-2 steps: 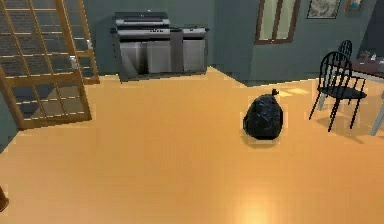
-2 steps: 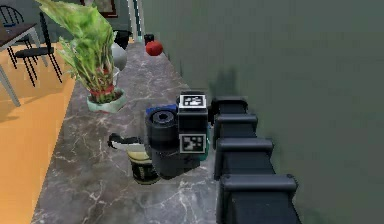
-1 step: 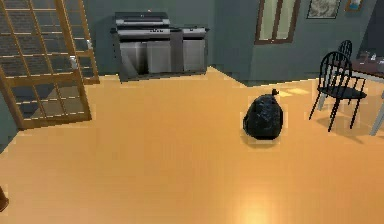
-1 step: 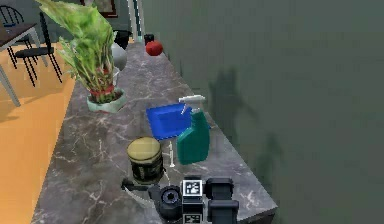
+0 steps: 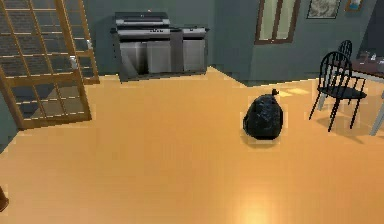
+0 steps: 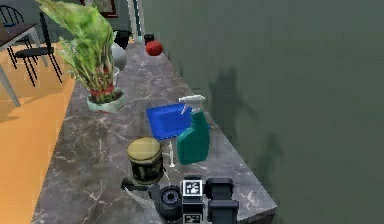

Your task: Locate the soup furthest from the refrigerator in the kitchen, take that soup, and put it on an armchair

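Observation:
On the marble countertop (image 6: 85, 150) in the arm side view stands a short can (image 6: 145, 160) with a pale yellow lid and a dark body, possibly the soup. My gripper (image 6: 140, 186) reaches in from the bottom edge, its dark body just left of the white marker squares (image 6: 192, 187). Its fingers end at the can's base. Since the can rests on the counter, the gripper holds nothing yet.
A green spray bottle (image 6: 192, 135) and a blue object (image 6: 168, 120) stand right behind the can. A potted plant (image 6: 90, 55), a white jug (image 6: 120, 52) and a red object (image 6: 154, 47) stand farther along. In the forward view, a black bag (image 5: 263, 117), a black chair (image 5: 340, 88), a grey appliance (image 5: 160, 45) and a wooden lattice (image 5: 40, 60) ring the open orange floor.

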You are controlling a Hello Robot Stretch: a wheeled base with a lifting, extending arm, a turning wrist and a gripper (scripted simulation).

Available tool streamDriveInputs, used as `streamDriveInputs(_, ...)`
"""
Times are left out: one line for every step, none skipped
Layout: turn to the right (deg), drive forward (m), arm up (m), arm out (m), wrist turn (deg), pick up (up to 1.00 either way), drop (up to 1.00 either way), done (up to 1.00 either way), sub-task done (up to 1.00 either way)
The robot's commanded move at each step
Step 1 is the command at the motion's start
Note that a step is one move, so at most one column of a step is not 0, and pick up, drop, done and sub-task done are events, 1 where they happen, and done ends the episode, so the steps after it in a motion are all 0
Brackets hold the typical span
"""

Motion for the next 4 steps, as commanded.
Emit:
streamDriveInputs(0.0, 0.0, 0.1, 0.0, 0.0, 0.0, 0.0, 0.0, 0.0)
streamDriveInputs(0.0, 0.0, 0.06, 0.0, 0.0, 0.0, 0.0, 0.0, 0.0)
streamDriveInputs(0.0, 0.0, 0.0, 0.0, -45.0, 0.0, 0.0, 0.0, 0.0)
streamDriveInputs(0.0, 0.0, 0.0, 0.0, -45.0, 0.0, 0.0, 0.0, 0.0)
